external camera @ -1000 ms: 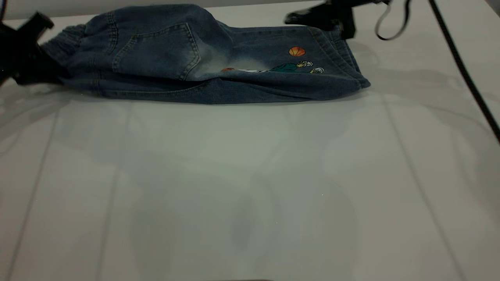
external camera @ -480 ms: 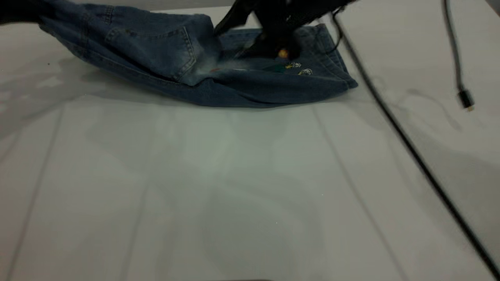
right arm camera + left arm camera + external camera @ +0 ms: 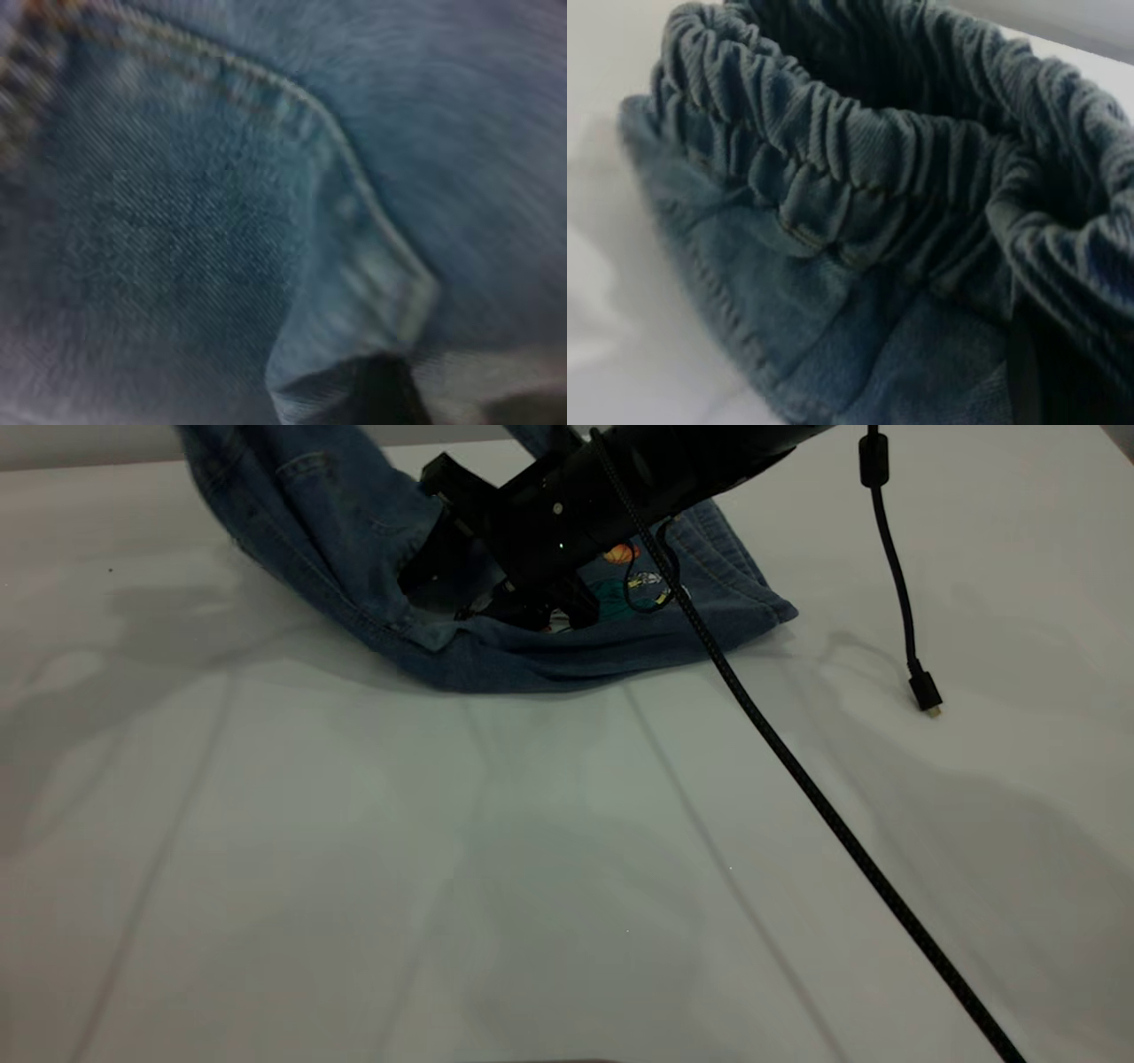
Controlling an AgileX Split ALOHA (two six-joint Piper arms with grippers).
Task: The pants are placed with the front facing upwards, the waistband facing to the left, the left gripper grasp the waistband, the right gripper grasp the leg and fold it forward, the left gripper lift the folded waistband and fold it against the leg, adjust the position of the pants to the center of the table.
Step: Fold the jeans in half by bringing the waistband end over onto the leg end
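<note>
White table (image 3: 567, 850) carries the pants (image 3: 567, 651) at its far edge, back side up, cartoon print (image 3: 633, 584) showing. Their left part is lifted off the surface and rises out of the exterior view; the right part lies flat. The right gripper (image 3: 523, 607) presses down at mid-garment; its finger state cannot be told. The left wrist view is filled by the waistband (image 3: 859, 168); a dark finger of the left gripper shows at the lower right. One loose cable (image 3: 899, 584) dangles at right.

A broad white tabletop (image 3: 532, 868) fills nearly the whole exterior view, smooth and slightly glossy, crossed by faint straight lines and soft grey shadows. Light is dim and even. A pale strip beyond its far edge is perhaps a wall.
</note>
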